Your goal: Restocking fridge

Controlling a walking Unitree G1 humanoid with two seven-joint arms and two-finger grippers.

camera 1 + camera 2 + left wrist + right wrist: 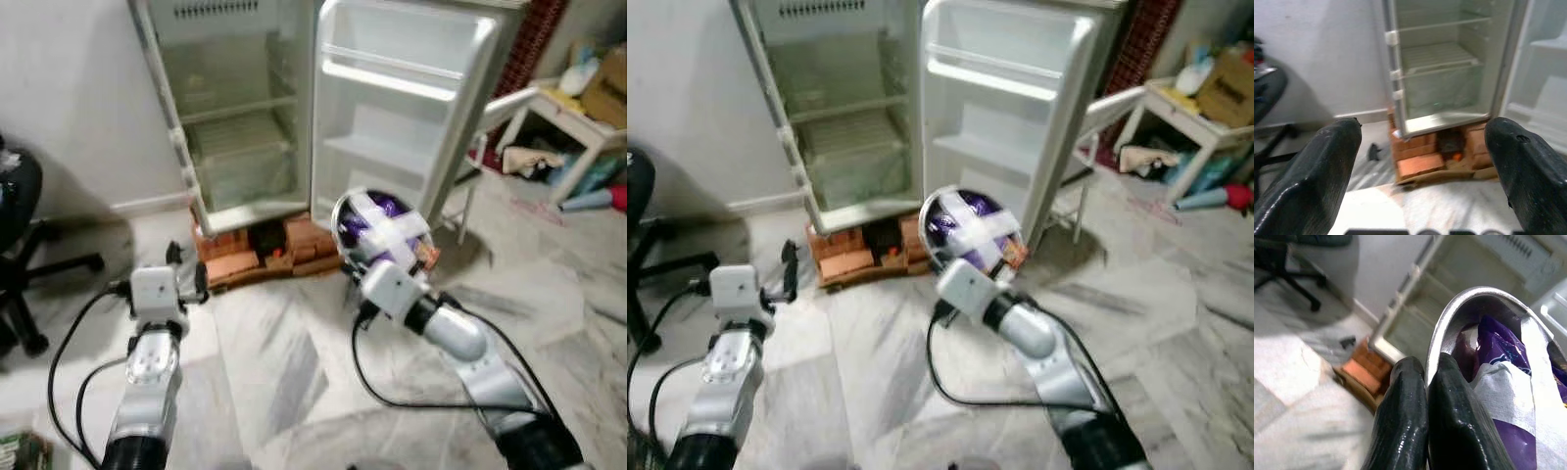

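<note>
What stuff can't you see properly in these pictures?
- What the purple packet in the metal bowl holds: white tape crosses it in the eye views, and the right wrist view cuts it off.
- The dark thing under the fridge, between the bricks: blurred and too small.
- The office chair: cut by the left eye view's edge.
- The clutter on the white table: too blurred to name.

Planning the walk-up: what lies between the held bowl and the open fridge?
In the left eye view, bare marble floor, then the bricks propping the fridge, lie beyond the bowl in the right gripper.
</note>
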